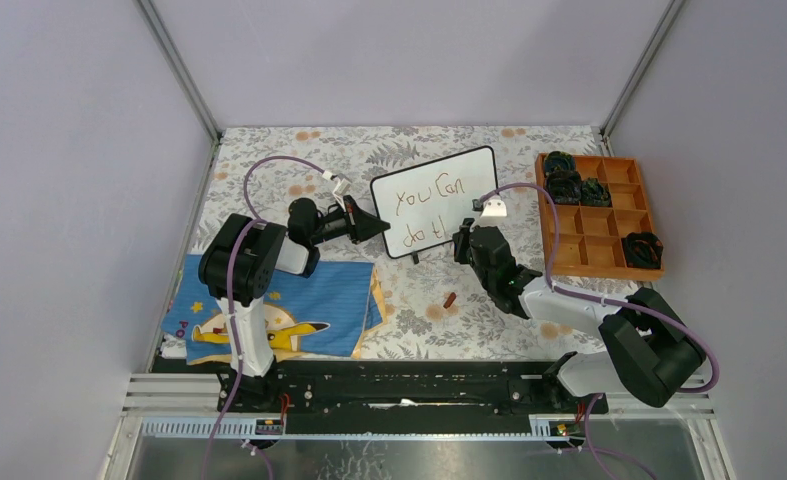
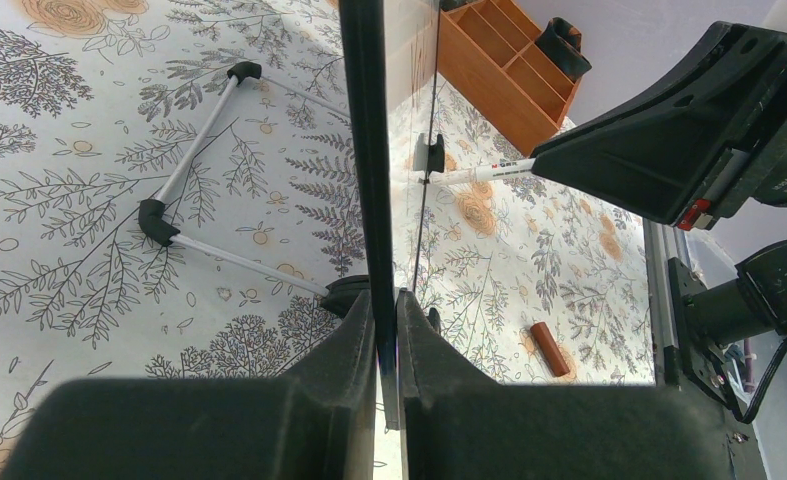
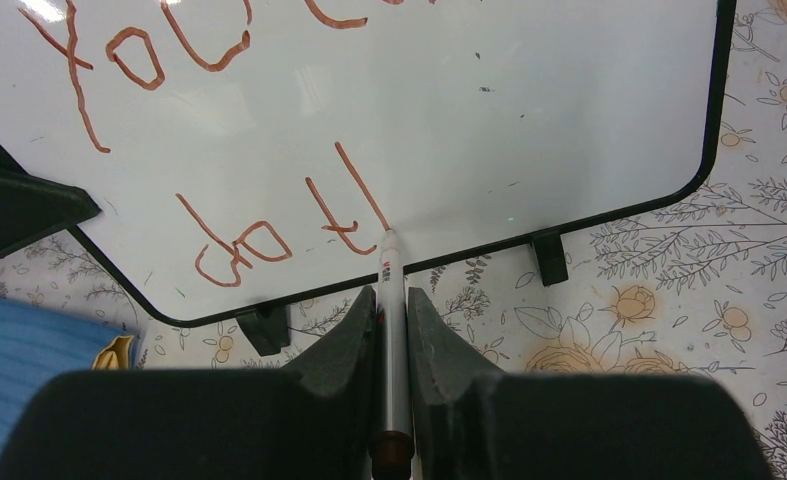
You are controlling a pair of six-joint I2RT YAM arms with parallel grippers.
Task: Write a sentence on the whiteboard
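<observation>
The whiteboard [image 1: 472, 176] stands tilted on its small black feet at the middle back of the table. My left gripper [image 1: 379, 226] is shut on its left edge, and the left wrist view shows the black frame [image 2: 362, 150] edge-on between the jaws of that gripper [image 2: 387, 302]. The sentence [image 3: 239, 240] reads "You Can" above "do t" with one more stroke, in reddish-brown. My right gripper [image 3: 391, 293] is shut on a white marker [image 3: 390, 262]. The marker's tip touches the board at the foot of the last stroke.
A reddish-brown marker cap [image 1: 450, 298] lies on the floral tablecloth in front of the board. An orange compartment tray [image 1: 597, 238] with dark items sits at the right. A blue cartoon cloth [image 1: 279, 310] lies by the left arm. The board's folding stand legs [image 2: 184, 165] lie behind it.
</observation>
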